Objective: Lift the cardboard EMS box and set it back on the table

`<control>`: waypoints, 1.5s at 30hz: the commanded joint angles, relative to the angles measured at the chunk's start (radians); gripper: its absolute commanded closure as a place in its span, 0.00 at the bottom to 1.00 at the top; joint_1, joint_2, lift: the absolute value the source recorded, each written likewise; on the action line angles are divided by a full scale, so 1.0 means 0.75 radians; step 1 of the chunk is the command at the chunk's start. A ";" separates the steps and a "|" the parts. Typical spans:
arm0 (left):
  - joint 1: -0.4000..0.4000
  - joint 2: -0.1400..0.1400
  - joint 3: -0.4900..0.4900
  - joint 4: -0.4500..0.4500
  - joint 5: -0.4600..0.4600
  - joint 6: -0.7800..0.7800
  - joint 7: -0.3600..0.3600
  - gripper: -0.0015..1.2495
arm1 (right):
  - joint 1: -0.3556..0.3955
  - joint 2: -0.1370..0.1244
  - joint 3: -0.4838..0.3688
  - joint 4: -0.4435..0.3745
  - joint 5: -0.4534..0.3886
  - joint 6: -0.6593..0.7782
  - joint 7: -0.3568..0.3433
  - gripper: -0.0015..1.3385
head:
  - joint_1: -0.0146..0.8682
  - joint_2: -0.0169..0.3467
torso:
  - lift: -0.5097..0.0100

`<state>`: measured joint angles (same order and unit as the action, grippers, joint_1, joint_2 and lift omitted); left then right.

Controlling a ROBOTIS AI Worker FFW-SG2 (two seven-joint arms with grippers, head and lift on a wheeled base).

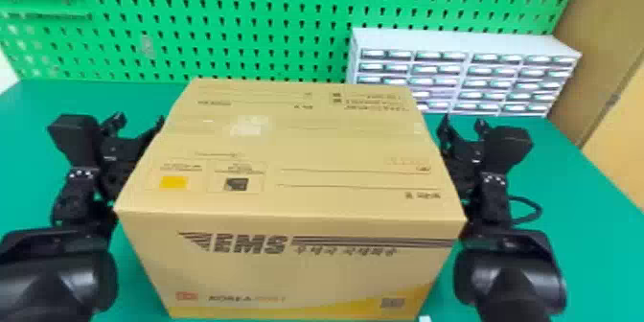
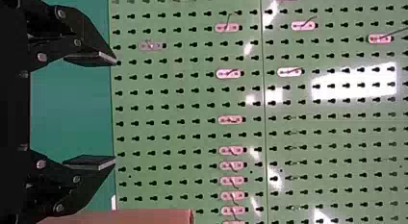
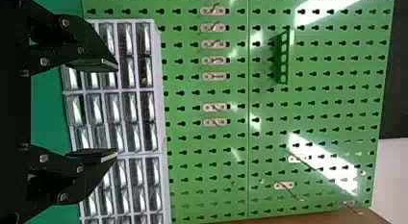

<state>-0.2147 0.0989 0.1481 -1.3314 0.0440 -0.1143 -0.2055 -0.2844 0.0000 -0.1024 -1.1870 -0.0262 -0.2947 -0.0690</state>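
1. Cardboard EMS box (image 1: 297, 167): center of the scene, between the two arms, top flaps closed, a printed side facing the robot. Can't tell if its base touches the tabletop (image 1: 575, 187).
2. Left gripper (image 1: 138, 123): at the box's left side, pointing to the far side. Jaws released, spread wide – board and tabletop visible through the gap in the left wrist view.
3. Right gripper (image 1: 463, 127): at the box's right side, also pointing far. Jaws released too, spread about the same; drawer unit (image 1: 460, 40) visible through the gap in the right wrist view.
4. Contact: can't tell whether either arm presses on the box sides.
5. Background: green pegboard (image 1: 268, 52) across the far side, small hook plates on it. Pale drawer unit at far right, in front of the board – rows of small drawers. Black cable (image 1: 536, 208) loops beside the right arm.
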 commanded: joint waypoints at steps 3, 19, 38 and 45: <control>-0.004 -0.001 -0.007 0.000 0.007 0.001 0.000 0.42 | -0.009 0.001 0.018 0.010 -0.010 -0.006 0.000 0.46 | 0.78 0.00 | 0.80; -0.002 -0.001 -0.018 0.000 0.009 -0.001 0.000 0.42 | -0.016 0.001 0.051 0.016 -0.026 -0.006 -0.002 0.46 | 0.78 0.00 | 0.80; -0.019 -0.001 -0.022 -0.014 0.027 -0.001 0.000 0.42 | -0.036 -0.035 0.128 -0.045 -0.094 0.051 0.000 0.46 | 0.78 0.00 | 0.80; -0.037 -0.001 -0.022 -0.037 0.025 -0.001 0.000 0.42 | -0.061 -0.057 0.159 -0.099 -0.104 0.107 0.000 0.46 | 0.78 0.00 | 0.80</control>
<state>-0.2346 0.0980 0.1317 -1.3498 0.0641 -0.1149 -0.2055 -0.3199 -0.0350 0.0066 -1.2369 -0.1024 -0.2387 -0.0690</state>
